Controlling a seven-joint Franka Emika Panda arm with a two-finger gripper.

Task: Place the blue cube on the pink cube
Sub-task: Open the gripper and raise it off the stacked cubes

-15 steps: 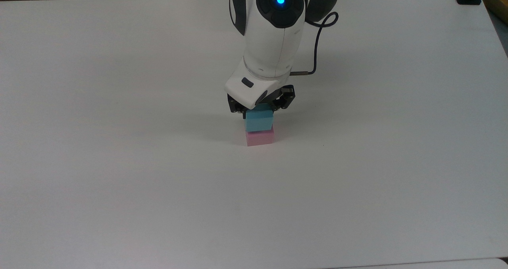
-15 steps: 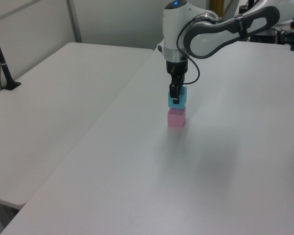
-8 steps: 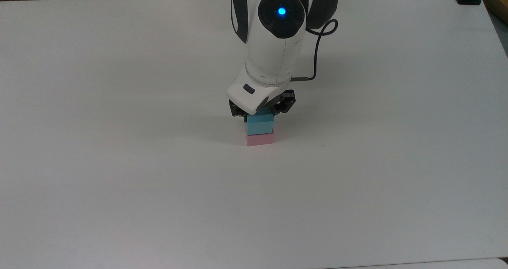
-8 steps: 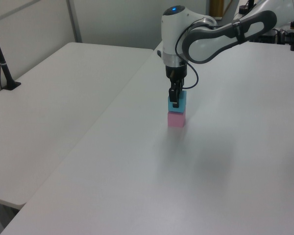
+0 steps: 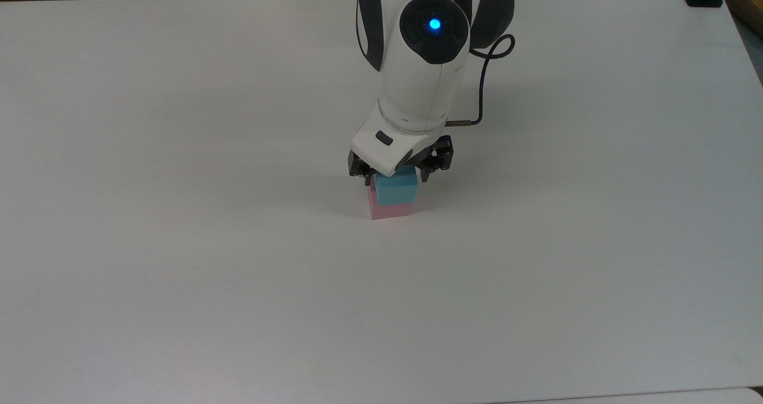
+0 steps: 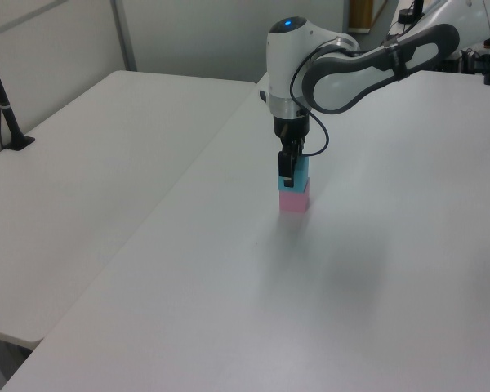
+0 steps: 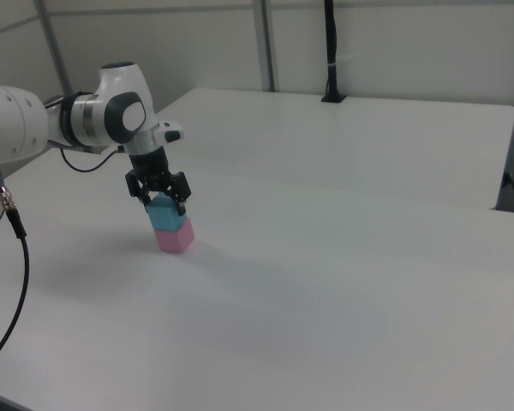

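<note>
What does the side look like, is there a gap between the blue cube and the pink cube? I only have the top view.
Observer: In the left view, the blue cube meets the pink cube with no gap showing.
Operator: Are they lined up?
Observer: Not quite. In the right view the blue cube sits shifted a little toward the right view's left.
Operator: How high is the gripper?
Observer: In the right view the gripper is level with the blue cube's upper part, not above it.
</note>
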